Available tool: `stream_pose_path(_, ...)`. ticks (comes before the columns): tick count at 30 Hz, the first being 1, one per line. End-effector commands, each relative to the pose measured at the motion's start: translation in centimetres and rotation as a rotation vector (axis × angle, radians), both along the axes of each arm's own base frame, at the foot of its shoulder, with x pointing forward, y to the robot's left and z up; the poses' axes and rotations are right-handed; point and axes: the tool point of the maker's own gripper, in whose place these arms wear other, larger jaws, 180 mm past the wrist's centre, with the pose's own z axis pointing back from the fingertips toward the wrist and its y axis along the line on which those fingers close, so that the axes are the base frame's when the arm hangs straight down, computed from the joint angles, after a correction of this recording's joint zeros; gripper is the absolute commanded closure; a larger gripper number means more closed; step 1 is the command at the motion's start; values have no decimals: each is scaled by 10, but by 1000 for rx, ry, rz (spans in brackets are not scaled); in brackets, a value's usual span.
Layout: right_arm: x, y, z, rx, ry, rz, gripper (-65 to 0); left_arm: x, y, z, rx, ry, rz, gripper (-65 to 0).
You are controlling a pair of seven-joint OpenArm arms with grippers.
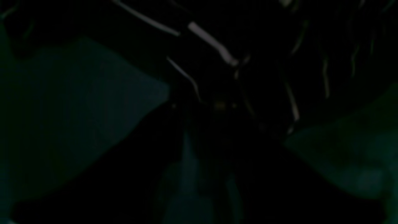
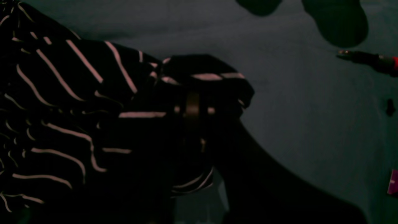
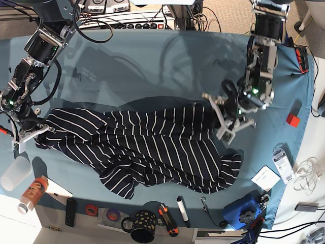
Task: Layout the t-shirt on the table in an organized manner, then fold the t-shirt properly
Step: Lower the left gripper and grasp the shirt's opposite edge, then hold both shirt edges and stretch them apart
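The dark striped t-shirt (image 3: 152, 142) lies crumpled and stretched across the middle of the teal table (image 3: 152, 66). At its right upper edge my left gripper (image 3: 223, 118) is at the cloth, above the table. In the dim left wrist view the t-shirt (image 1: 264, 46) bunches into the left gripper (image 1: 219, 107), which is still closing on it, with table (image 1: 77, 102) on both sides. My right gripper (image 3: 28, 131) is shut on the shirt's far left end. In the right wrist view the t-shirt (image 2: 62, 109) is wrapped around the right gripper (image 2: 192, 109) above the table (image 2: 311, 109).
A clear cup (image 3: 14, 173) and an orange bottle (image 3: 31, 192) stand at the front left. Along the front edge are tape rolls (image 3: 91, 209), a black dotted mug (image 3: 142, 226), a marker (image 3: 182, 211) and a blue device (image 3: 244, 211). A red block (image 3: 292, 120) sits at the right.
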Motion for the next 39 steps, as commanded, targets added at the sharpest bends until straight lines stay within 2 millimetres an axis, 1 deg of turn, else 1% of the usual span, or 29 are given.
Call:
stream_pose_path(1, 8, -9, 24, -34, -62, -3, 0, 15, 1, 20, -12, -62, 8, -37)
stream_pose_path(3, 9, -9, 24, -34, -63, -2, 0, 20, 2, 24, -2, -65, 3, 0)
stream_pose_path(7, 9, -10, 24, -37, -63, -3, 0, 24, 0, 30, 31, -33, -41, 0)
stream_pose_path(11, 8, -14, 24, -69, -56, -12, 0, 31, 7, 34, 87, 10, -39, 0)
stream_pose_path(14, 5, -20, 23, -111, -37, -23, 0, 36, 13, 45, 130, 18, -39, 0)
stream_pose_path(18, 4, -24, 22, -128, -26, -28, 0, 44, 27, 65, 183, -23, -33, 0)
stream_pose_path(20, 3, -27, 24, -136, -25, -30, 0, 45, 34, 73, 208, -47, -32, 0)
stream_pose_path(23, 2, -30, 27, -145, -25, -32, 0, 42, 42, 79, 239, -58, -31, 0)
stream_pose_path(28, 2, -34, 29, -154, -26, -35, 0, 42, 43, 80, 244, -63, -31, 0)
stream_pose_path(30, 2, -34, 29, -153, -25, -35, 0, 42, 47, 82, 265, -65, -27, 0)
stream_pose_path(32, 2, -34, 29, -154, -25, -35, 0, 42, 55, 89, 290, -86, -25, 0)
stream_pose_path(37, 1, -34, 28, -153, -22, -35, 0, 41, 81, 116, 384, -161, -26, 0)
stream_pose_path(39, 1, -34, 28, -153, -21, -35, 0, 39, 85, 121, 388, -169, -36, 0)
